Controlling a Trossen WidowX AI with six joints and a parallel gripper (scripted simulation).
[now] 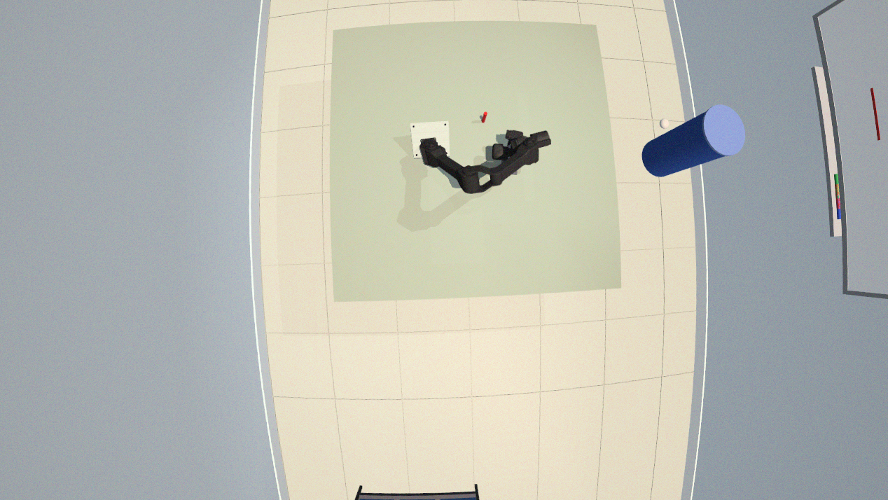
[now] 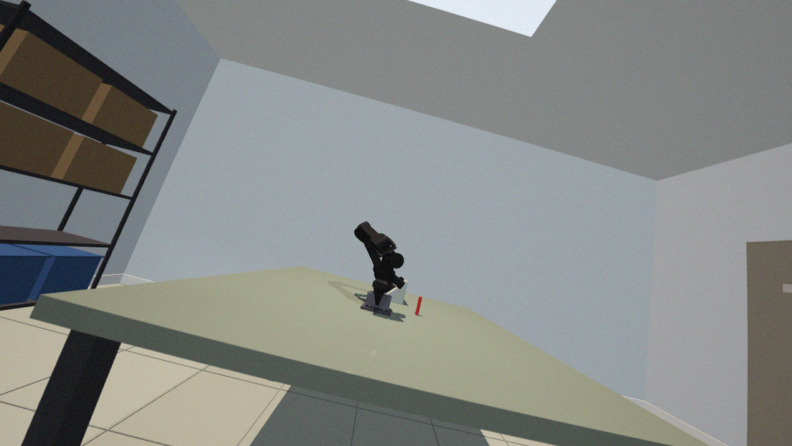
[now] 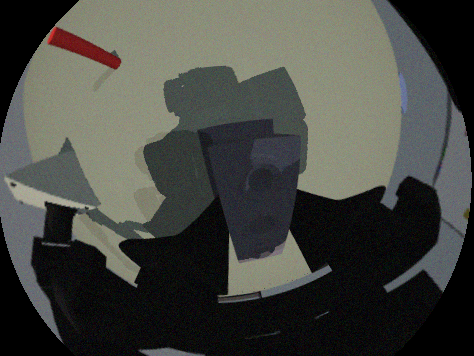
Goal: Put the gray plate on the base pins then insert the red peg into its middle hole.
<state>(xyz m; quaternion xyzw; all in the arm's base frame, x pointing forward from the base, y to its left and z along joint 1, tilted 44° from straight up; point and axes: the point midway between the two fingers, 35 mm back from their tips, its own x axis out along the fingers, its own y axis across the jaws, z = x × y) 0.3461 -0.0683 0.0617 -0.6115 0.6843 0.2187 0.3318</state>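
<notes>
- Gripper (image 2: 378,300) (image 3: 248,190): I find it closed on the gray plate (image 2: 370,300) (image 3: 255,200), its fingers held apart by the part. In the top view the arm (image 1: 470,180) hides the fingertips.
- Plate: in the exterior view it sits tilted just above the base (image 2: 383,313) (image 3: 235,127), so it is not lying flat. I cannot tell whether the two touch, and the pins are hidden from me.
- Red peg (image 1: 484,116) (image 2: 418,305) (image 3: 85,48): it stands on the table (image 1: 385,260) (image 2: 332,332), apart from the gripper. From the top it is right of the white mount (image 1: 428,130) (image 2: 401,293) (image 3: 55,170).
- Markings: I note small dark dots near the mount's visible corners and a red line (image 1: 875,115) on the board (image 1: 870,186) at right. I record neither as writing.
- Edges: in the top view the peg is nearer the far table edge than the near one. The arm's elbow bows toward the near side, well inside the edge.
- Room: table surface separates peg and mount. The blue cylinder (image 1: 689,143) is beyond the right edge, well apart from the arm.
</notes>
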